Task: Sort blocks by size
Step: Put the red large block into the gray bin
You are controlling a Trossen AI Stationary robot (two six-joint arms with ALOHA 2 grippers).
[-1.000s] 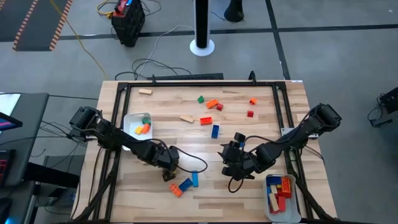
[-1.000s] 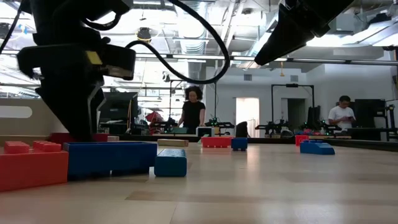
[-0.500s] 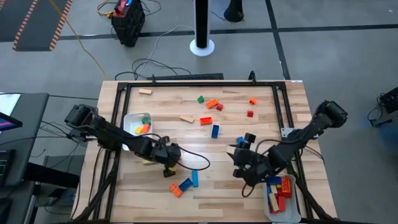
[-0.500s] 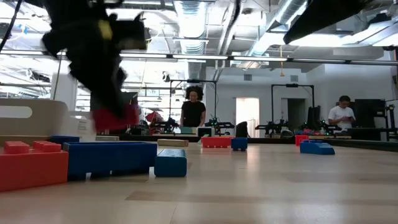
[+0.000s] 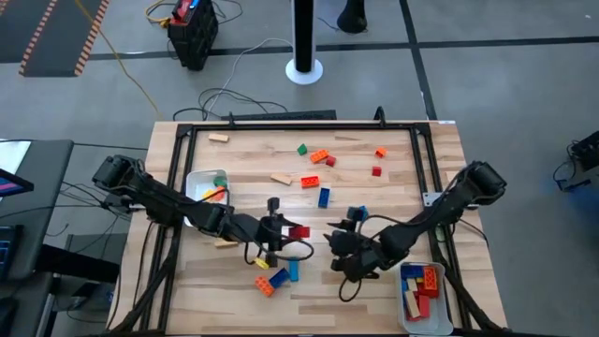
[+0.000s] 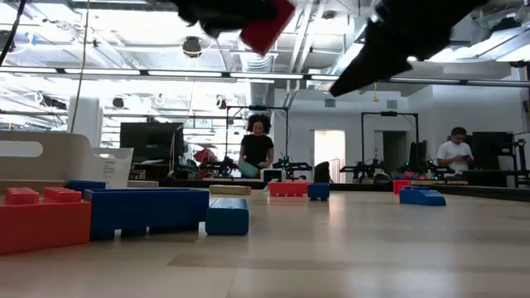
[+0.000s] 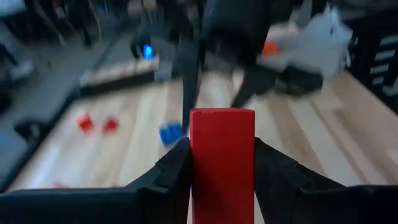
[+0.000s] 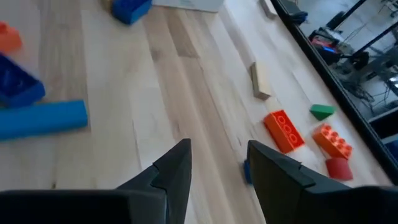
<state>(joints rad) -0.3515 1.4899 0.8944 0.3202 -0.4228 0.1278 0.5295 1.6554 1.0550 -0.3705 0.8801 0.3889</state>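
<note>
My left gripper (image 5: 290, 230) hangs above the table's middle, shut on a red block (image 7: 222, 162), which shows high up in the low view (image 6: 267, 23). My right gripper (image 5: 337, 260) hovers open just right of it, nothing between its fingers (image 8: 177, 165). Loose blocks lie flat on the wood: an orange (image 5: 265, 285), a blue (image 5: 279, 277) and a light blue (image 5: 293, 270) one near the front, and several more toward the far side, among them a green (image 5: 302, 148) and an orange one (image 5: 310, 182). My left gripper pinches the red block between its two fingers, one on each opposite side face (image 7: 196, 168). The fingers lie close to level and point toward the table's right. The block is lifted clear of the table, its end face toward the wrist camera.
A white tray (image 5: 194, 178) at the left holds green, orange and yellow blocks. Another white tray (image 5: 404, 309) at the front right holds red, blue and yellow ones. A tan piece (image 5: 225, 243) lies by the left arm. A dark frame (image 5: 281, 119) borders the table. People stand in the room behind.
My left gripper has risen from the table with the red block, gone toward the right edge, and tipped from pointing down to nearly level while rolling. The block is now lifted clear. My right gripper swung toward the front right tray and came back.
</note>
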